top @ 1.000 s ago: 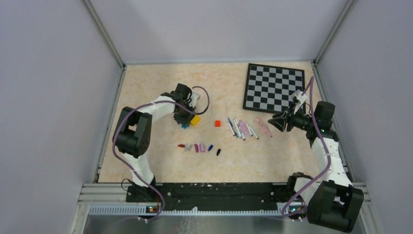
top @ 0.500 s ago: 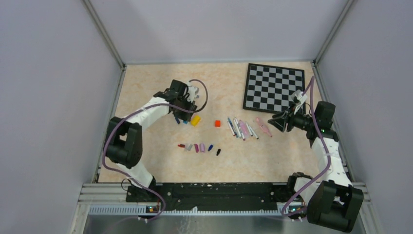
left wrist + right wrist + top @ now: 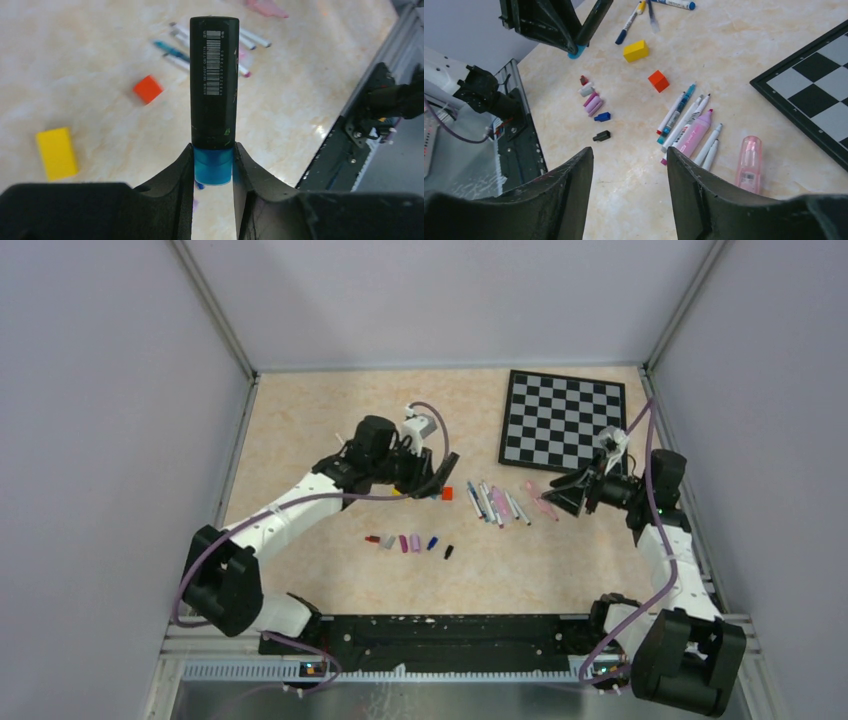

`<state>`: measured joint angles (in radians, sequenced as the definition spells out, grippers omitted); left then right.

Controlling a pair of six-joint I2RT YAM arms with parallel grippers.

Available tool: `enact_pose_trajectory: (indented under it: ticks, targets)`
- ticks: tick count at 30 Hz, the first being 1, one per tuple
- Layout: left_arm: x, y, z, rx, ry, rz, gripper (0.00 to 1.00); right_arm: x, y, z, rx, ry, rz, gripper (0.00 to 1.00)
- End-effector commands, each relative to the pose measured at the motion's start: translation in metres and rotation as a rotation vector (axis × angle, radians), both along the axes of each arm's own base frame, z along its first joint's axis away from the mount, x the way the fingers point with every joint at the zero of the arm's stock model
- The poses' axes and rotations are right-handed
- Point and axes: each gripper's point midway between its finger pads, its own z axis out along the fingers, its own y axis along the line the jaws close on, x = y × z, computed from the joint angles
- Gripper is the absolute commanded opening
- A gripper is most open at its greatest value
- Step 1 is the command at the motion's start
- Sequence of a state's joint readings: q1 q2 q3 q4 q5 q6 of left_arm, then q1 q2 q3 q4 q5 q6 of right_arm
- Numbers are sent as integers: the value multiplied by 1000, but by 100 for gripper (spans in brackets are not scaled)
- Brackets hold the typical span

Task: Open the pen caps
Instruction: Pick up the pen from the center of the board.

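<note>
My left gripper [image 3: 213, 150] is shut on a black pen [image 3: 214, 75] with a barcode, pinching it at its blue cap [image 3: 213, 167]. It hangs above the table near the red cube, and the barrel sticks out past the fingertips. In the top view the left gripper [image 3: 436, 476] sits left of the pens [image 3: 495, 505], which lie side by side. Several loose pen caps [image 3: 410, 543] lie in a row nearer the arms, also seen as pen caps [image 3: 593, 102] in the right wrist view. My right gripper [image 3: 630, 155] stands open and empty, just right of the pens [image 3: 689, 125].
A yellow block [image 3: 635, 50] and a red cube [image 3: 658, 80] lie left of the pens. A pink translucent marker [image 3: 749, 162] lies at their right. Several more pens [image 3: 631, 22] lie beyond the yellow block. The chessboard [image 3: 563, 420] fills the far right corner.
The left arm has swung right from the yellow block toward the red cube, carrying the black pen. The right gripper has spread its jaws wider and edged left.
</note>
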<state>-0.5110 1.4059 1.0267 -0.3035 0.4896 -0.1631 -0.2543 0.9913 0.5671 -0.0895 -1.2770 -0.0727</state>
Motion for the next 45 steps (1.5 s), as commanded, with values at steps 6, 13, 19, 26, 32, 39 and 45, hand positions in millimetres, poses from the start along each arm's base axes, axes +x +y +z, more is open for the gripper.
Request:
enact_pose_trajectory:
  ticks: [6, 13, 19, 26, 32, 39, 45]
  targets:
    - [-34, -96, 61, -170, -226, -100, 0, -3, 25, 49, 46, 161, 83, 64]
    - [-52, -128, 56, -100, -297, -106, 0, 5, 36, 66, 77, 391, 5, 68]
    - [-58, -145, 46, -44, -319, -97, 0, -3, 53, 59, 100, 483, 33, 72]
    - [-60, -157, 46, -37, -344, -83, 0, -8, 66, 36, 60, 552, 31, 69]
    - [-61, -160, 45, -32, -351, -77, 0, -13, 77, 19, 9, 596, 36, 54]
    - [-63, -164, 45, -14, -366, -90, 0, -13, 84, 14, 2, 623, 40, 32]
    - [-64, -161, 49, -13, -379, -86, 0, -11, 86, 16, 18, 600, 45, 0]
